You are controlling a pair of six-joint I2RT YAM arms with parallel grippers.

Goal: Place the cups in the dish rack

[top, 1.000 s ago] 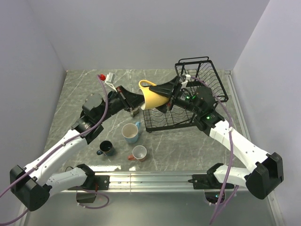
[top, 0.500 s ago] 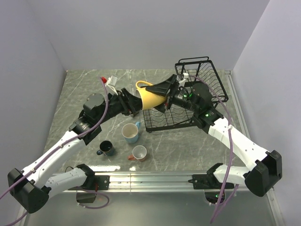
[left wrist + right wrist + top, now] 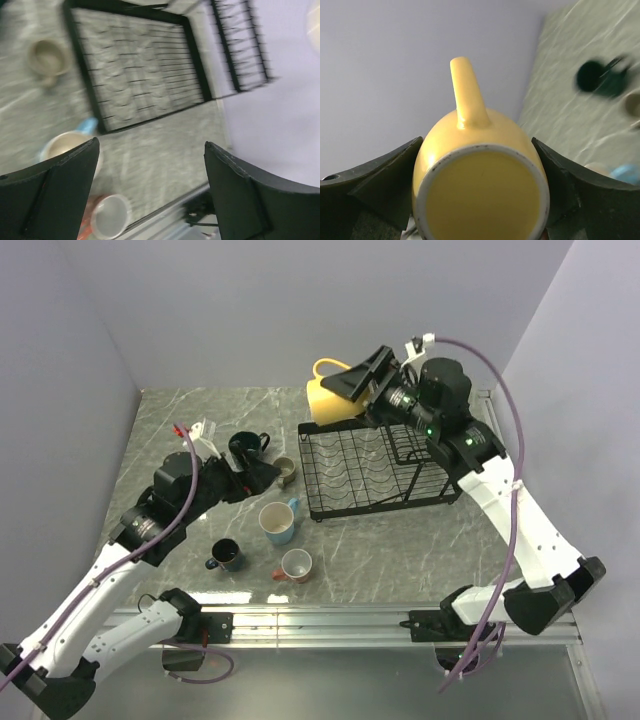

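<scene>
From above I count six mugs in all; five stand on the marble table (image 3: 180,420) and one hangs in my right gripper (image 3: 352,388), raised over the far left corner of the dish rack (image 3: 370,472); that one is the yellow mug (image 3: 330,398), tipped on its side with its handle up and my fingers pinched on its body; the dark green mug (image 3: 246,447) and the small olive-tan mug (image 3: 285,471) sit just beside each other left of the rack, the light blue mug (image 3: 278,523) nearer, the dark navy mug (image 3: 226,555) and the salmon-pink mug (image 3: 296,565) nearest the rail; the single rack holds no mug on its flat tray, and its raised basket lies largely behind my right arm; my left gripper (image 3: 258,474) hangs low by the green and olive-tan mugs. Through my left wrist, blurred, my two fingers (image 3: 55,192) stand wide apart with nothing between them; below them I make out three mugs, olive-tan (image 3: 47,57), light blue (image 3: 67,145) and salmon-pink (image 3: 107,217), and the rack's tray (image 3: 140,65). Through my right wrist the yellow mug (image 3: 482,185) fills the view bottom-first, handle pointing up, one finger (image 3: 375,182) pressed on each side of it; beyond, blurred, sits the dark green mug (image 3: 600,80).
</scene>
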